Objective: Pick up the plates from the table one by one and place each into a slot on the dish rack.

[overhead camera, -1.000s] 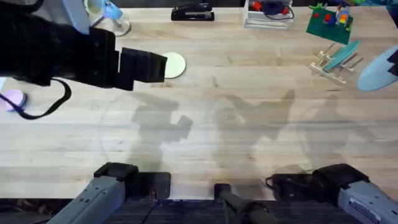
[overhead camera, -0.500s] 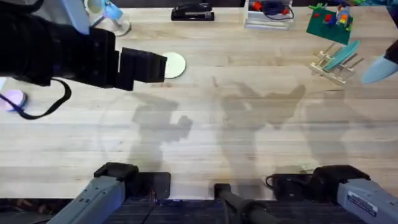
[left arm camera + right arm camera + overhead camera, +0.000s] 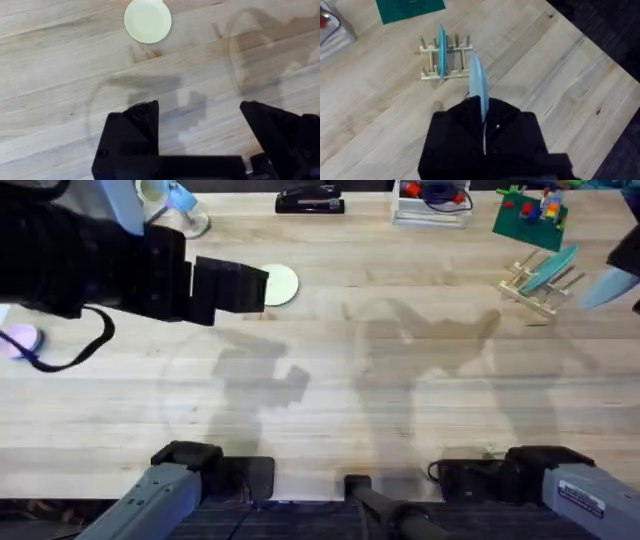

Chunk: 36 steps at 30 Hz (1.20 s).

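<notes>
My right hand [image 3: 482, 122] is clamped on a light blue plate [image 3: 478, 85], held on edge; from the right wrist view the plate shows as a thin blue blade rising out of the closed black fingers. In the overhead view this plate [image 3: 607, 286] hangs at the far right edge of the bench [image 3: 400, 380], just beside the dish rack [image 3: 535, 283] but apart from it.

The dish rack is a small pale wooden piece with thin upright pegs on a slatted base. A second blue plate [image 3: 441, 50] stands upright on edge in a slot between its pegs; the other gaps beside it are open. A green board [image 3: 530, 218] with toy bricks lies just beyond the rack.

The cream-yellow plate [image 3: 148, 20] lies flat on the bench, round, plain and pale. My left hand [image 3: 200, 125] hovers near it with its black fingers spread wide apart and gripping nothing. In the overhead view that plate [image 3: 281, 284] sits at the tip of my left arm, partly covered by it.

Against the earlier overhead frames, the held blue plate has shifted toward the back of the bench and shows less of its face. The left arm, the cream-yellow plate and the rack with its standing plate are unchanged.
</notes>
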{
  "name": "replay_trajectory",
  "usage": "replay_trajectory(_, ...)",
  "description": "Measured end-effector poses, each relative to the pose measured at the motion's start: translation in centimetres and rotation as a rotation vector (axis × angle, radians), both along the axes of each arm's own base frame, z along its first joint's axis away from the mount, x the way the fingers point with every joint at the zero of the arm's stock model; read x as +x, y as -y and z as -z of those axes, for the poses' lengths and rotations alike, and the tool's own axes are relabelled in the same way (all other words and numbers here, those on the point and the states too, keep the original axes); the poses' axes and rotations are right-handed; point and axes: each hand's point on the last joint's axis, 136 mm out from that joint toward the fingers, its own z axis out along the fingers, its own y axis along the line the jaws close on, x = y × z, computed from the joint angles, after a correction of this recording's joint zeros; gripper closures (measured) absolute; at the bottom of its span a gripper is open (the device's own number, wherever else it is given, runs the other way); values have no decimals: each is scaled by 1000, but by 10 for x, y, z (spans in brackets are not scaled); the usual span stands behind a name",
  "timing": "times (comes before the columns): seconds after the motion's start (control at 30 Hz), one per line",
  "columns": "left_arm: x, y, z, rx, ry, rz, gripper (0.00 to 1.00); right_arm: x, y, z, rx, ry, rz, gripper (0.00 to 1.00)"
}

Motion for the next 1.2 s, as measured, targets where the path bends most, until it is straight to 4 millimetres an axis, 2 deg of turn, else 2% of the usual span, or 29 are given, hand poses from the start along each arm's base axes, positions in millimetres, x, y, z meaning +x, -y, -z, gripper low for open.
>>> replay_trajectory(0.67,0,0,0,0,0,0,8,15,25,8,-35,-37,39,973)
replay_trajectory(1.03,0,0,0,0,0,0,7,43,43,28,-21,-63,52,972)
replay_trajectory(1.2,0,0,0,0,0,0,7,57,46,36,-18,-56,50,972)
